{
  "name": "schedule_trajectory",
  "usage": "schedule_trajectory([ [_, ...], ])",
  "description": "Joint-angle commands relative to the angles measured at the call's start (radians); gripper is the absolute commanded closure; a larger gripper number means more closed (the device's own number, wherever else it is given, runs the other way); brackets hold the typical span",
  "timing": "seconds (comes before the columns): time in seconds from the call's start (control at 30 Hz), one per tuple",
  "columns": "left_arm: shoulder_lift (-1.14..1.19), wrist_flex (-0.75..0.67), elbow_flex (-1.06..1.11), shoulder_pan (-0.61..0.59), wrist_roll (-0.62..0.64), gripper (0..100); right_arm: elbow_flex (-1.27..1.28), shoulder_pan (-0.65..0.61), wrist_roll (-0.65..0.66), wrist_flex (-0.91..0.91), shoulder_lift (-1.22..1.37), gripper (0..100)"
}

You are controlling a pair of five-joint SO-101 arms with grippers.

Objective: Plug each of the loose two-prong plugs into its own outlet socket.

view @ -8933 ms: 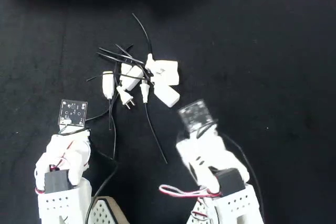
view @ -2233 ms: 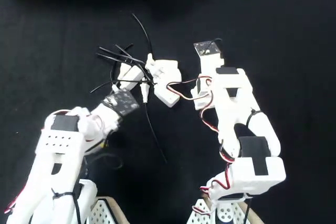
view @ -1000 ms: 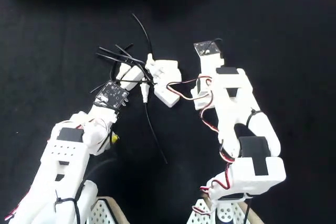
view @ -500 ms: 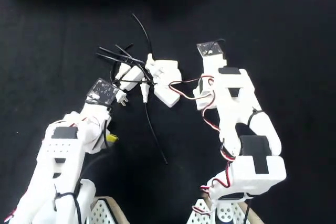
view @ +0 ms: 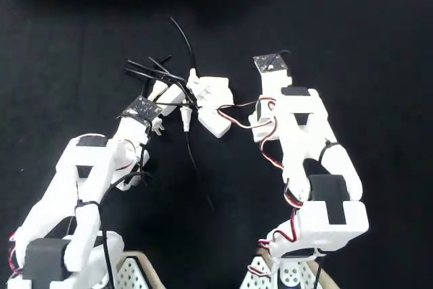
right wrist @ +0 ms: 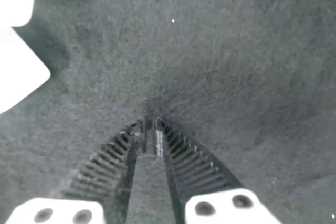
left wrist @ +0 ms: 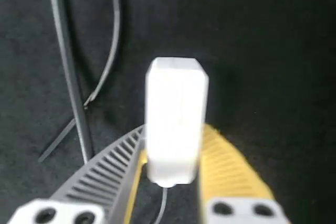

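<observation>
Black felt-like worktop [view: 365,52] has loads of open room all round the white plastic socket blocks [view: 215,103]. Its edges are well away from them, so there's little risk of shoving anything off.

The right gripper [right wrist: 148,124] hangs just beside the blocks, pinched fully together with nothing in it. The left gripper [left wrist: 174,129] sits near the blocks on the opposite side, closing on a white boxy two-prong plug [left wrist: 176,103].

I reckon the step in hand is getting that plug over to a free socket. To do it well, lift first so the black cords [left wrist: 64,51] tangled by the blocks don't drag. Then square the prongs to the holes, and maybe brace the block with the idle gripper. Can't tell which way the prongs face, though.
</observation>
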Motion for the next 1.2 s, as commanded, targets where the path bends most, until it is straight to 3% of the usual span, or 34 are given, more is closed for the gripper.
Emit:
schedule_trajectory([
  [0.0, -0.025, 0.003, -0.016, 0.001, -0.008, 95, -0.039, 0.015, 0.009, -0.012, -0.005, 95.5],
  [0.13, -0.104, 0.121, -0.015, 0.053, -0.008, 97, -0.039, 0.015, 0.009, -0.012, -0.007, 95.5],
  [0.3, -0.272, 0.287, 0.027, 0.202, -0.011, 97, -0.039, 0.015, 0.009, -0.012, -0.008, 95.5],
  [0.47, -0.370, 0.307, 0.117, 0.291, -0.012, 92, -0.039, 0.015, 0.009, -0.011, -0.004, 95.5],
  [0.63, -0.397, 0.308, 0.140, 0.222, -0.012, 73, -0.039, 0.015, 0.009, -0.008, -0.002, 95.5],
  [0.8, -0.397, 0.305, 0.094, 0.139, -0.014, 73, -0.039, 0.015, 0.009, -0.008, -0.002, 95.5],
  [1.03, -0.397, 0.313, 0.028, 0.127, -0.031, 73, -0.039, 0.015, 0.009, -0.008, -0.002, 95.5],
  [1.17, -0.437, 0.416, -0.001, 0.137, -0.029, 73, -0.039, 0.014, 0.009, -0.008, -0.002, 95.5],
])
